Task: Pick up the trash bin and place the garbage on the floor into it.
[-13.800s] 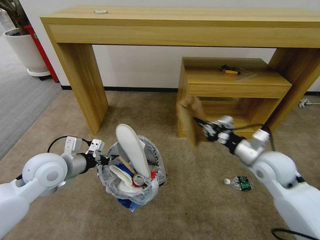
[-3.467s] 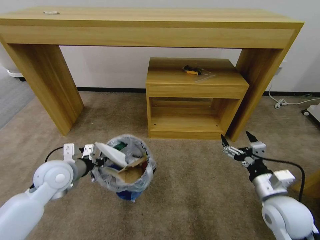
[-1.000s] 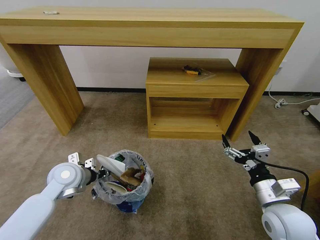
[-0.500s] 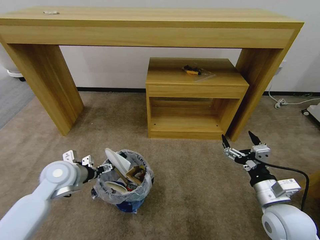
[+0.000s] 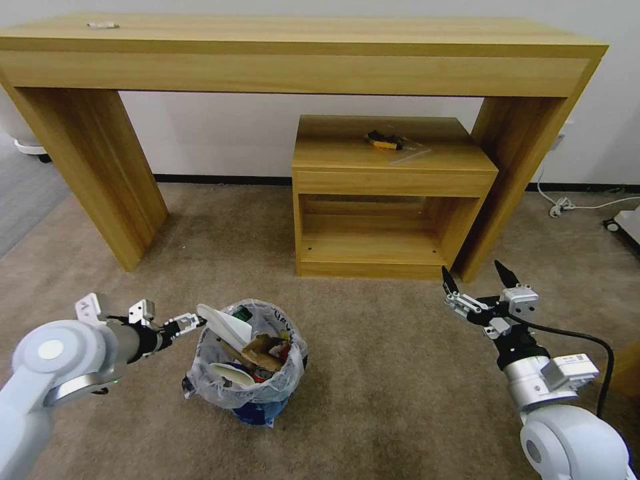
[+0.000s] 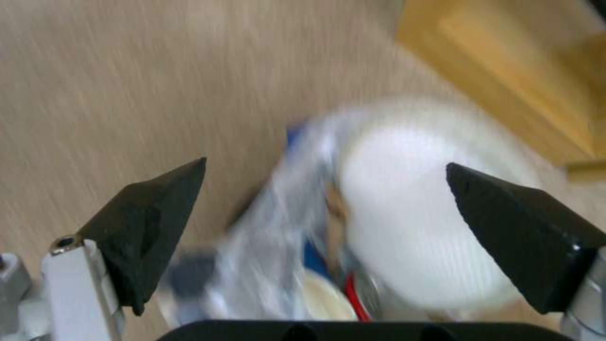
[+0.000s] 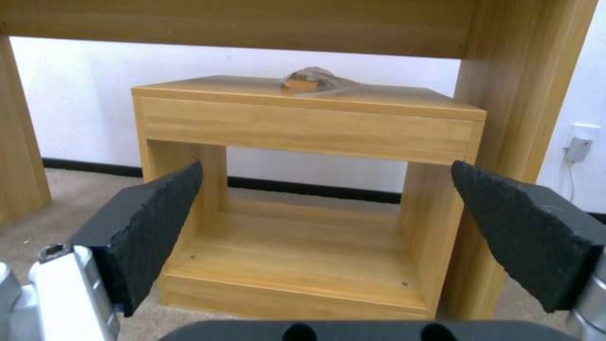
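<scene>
Looking at the room you've got: the trash bin (image 5: 248, 363) sits on the floor (image 5: 373, 373), near-left of centre, with bare beige carpet all around it. Far side is boxed in by the long wooden table (image 5: 300, 50), its two legs planted left and right, and the small wooden cabinet (image 5: 393, 193) tucked under it toward the right leg. A little yellow-black tool (image 5: 385, 141) lies on the cabinet top. Off to the far right a white cable (image 5: 567, 203) trails along the wall, so that corner is less free for you.

The garbage (image 5: 257, 350) is in the bin, piled above the rim: a white round plate (image 5: 225, 323) pokes out over the left edge, with brown cardboard and something red beside it. The clear liner bag bulges out over the rim.

Your left gripper (image 5: 189, 323) is just left of the bin at rim height, arm reaching in from the near-left, pointing steeply down. Its fingers are spread apart and hold nothing; in the left wrist view the left gripper (image 6: 325, 222) has the plate and bag sitting past the tips, between the two black pads, though that view is smeared.

Your right gripper (image 5: 477, 288) hovers over bare carpet on the near right, well apart from the bin, pointing at the cabinet, fingers wide apart and empty.
</scene>
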Controlling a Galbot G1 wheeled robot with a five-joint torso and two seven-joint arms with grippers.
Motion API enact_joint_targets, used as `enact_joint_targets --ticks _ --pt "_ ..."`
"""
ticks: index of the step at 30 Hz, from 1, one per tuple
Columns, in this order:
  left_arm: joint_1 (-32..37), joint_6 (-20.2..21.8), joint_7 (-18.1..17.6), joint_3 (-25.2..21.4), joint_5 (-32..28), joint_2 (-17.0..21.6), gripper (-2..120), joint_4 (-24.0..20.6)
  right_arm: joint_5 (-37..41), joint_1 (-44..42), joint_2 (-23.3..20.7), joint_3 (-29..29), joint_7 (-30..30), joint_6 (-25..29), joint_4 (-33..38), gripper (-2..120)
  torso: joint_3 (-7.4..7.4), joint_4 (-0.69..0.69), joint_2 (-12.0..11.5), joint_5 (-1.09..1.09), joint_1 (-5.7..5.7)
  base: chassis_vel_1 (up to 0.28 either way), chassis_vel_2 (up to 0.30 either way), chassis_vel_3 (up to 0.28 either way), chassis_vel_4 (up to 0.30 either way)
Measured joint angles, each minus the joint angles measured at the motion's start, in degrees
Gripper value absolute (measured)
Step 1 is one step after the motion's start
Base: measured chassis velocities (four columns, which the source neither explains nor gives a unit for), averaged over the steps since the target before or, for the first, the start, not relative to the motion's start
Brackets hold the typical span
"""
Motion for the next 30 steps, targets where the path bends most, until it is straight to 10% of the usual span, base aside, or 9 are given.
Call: enact_joint_targets --ticks 2,3,5,6,8,12,20,30 --pt "3.3 -1.0 15.5 -3.4 16.4 -0.7 100 0.1 0.2 -0.4 0.1 0.1 0.2 -0.4 0.4 100 -0.01 0.00 0.0 0.01 0.00 0.000 0.000 0.000 0.000" --pt "3.3 -1.0 15.5 -3.4 16.4 -0.7 100 0.1 0.2 -0.4 0.1 0.1 0.2 -0.4 0.4 100 -0.01 0.00 0.0 0.01 0.00 0.000 0.000 0.000 0.000" --pt "6.4 -10.4 31.1 -5.4 33.0 -2.0 100 1.5 0.2 -1.3 0.8 0.3 0.4 -0.8 0.6 100 -0.01 0.01 0.0 0.00 0.00 0.000 0.000 0.000 0.000" --pt "6.4 -10.4 31.1 -5.4 33.0 -2.0 100 1.5 0.2 -1.3 0.8 0.3 0.4 -0.8 0.6 100 -0.01 0.01 0.0 0.00 0.00 0.000 0.000 0.000 0.000" --pt "9.1 -24.2 40.7 -6.8 49.8 -4.6 100 2.8 -0.1 -2.9 2.3 1.2 0.5 -1.3 0.9 100 -0.01 0.00 0.0 0.01 0.00 0.000 0.000 0.000 0.000" --pt "12.9 -33.6 45.2 -8.6 62.8 -9.7 100 2.6 -0.9 -6.2 4.8 3.1 0.4 -2.3 2.5 100 -0.01 0.00 0.0 0.00 0.00 0.000 0.000 0.000 0.000" --pt "22.0 -46.2 49.3 -11.5 70.4 -21.4 100 -2.0 -4.7 -15.3 11.8 6.5 -1.2 -1.3 9.5 100 -0.01 0.00 0.0 0.01 0.00 0.000 0.000 0.000 0.000" --pt "29.0 -48.7 50.5 -13.5 71.4 -27.1 100 -5.7 -11.0 -23.9 18.5 6.2 -3.5 6.9 14.1 100 -0.01 0.00 0.0 0.01 0.00 0.000 0.000 0.000 0.000"
